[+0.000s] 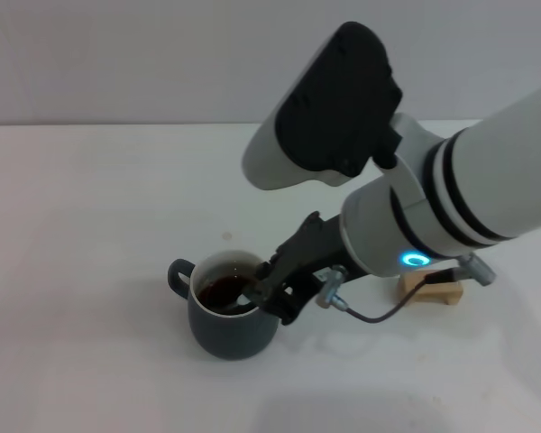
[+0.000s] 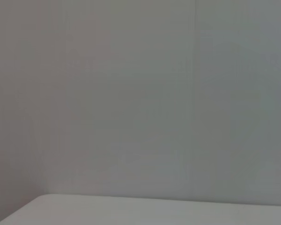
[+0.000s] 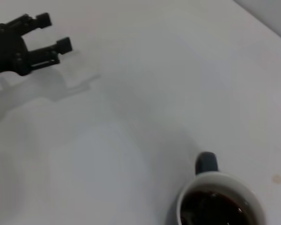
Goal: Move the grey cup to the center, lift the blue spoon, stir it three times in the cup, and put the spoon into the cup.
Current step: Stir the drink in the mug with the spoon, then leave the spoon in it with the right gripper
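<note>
The grey cup (image 1: 227, 323) stands on the white table at the front middle, handle to the left, with dark brown liquid inside. It also shows in the right wrist view (image 3: 218, 200). My right gripper (image 1: 263, 290) hangs over the cup's right rim, fingers close together. A slim grey stem of the blue spoon (image 1: 241, 295) slants from the fingers down into the liquid; its pale blue handle end is hidden by the gripper. My left gripper (image 3: 53, 33) shows only in the right wrist view, far from the cup, low over the table, fingers apart and empty.
A small wooden block (image 1: 430, 290) lies on the table (image 1: 90, 225) right of the cup, partly hidden under my right arm. A dark cable (image 1: 379, 316) loops below the right wrist. The left wrist view shows only a grey wall and the table edge.
</note>
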Available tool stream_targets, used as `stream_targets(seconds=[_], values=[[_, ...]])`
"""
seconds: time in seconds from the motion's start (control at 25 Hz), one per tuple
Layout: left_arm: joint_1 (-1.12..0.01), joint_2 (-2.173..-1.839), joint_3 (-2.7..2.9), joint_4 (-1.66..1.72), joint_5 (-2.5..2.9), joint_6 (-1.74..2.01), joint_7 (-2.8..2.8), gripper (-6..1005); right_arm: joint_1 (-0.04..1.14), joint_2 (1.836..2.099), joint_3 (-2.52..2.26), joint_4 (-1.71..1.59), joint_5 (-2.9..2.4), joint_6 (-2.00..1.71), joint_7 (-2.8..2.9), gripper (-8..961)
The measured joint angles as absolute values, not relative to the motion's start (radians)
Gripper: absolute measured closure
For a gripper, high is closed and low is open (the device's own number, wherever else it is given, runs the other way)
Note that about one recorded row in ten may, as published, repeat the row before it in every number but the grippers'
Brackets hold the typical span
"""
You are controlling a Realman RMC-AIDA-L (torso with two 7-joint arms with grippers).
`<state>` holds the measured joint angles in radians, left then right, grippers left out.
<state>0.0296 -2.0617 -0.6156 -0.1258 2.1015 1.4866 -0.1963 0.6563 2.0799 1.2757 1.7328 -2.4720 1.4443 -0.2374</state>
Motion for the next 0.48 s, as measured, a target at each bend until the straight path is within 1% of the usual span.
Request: stream_targets(seconds=[0.24,0.48], values=[[0.034,-2.062,-0.615,-0.126,2.101,1.49,-0.196,140,0.699,2.079,1.277,1.655,-2.478,1.396,-0.252,704],[0.037,-2.062,-0.612,-0.128,2.102,1.492,-0.196,140,0.709,2.077,1.284,1.627,-2.515,1.376,-0.263,701]])
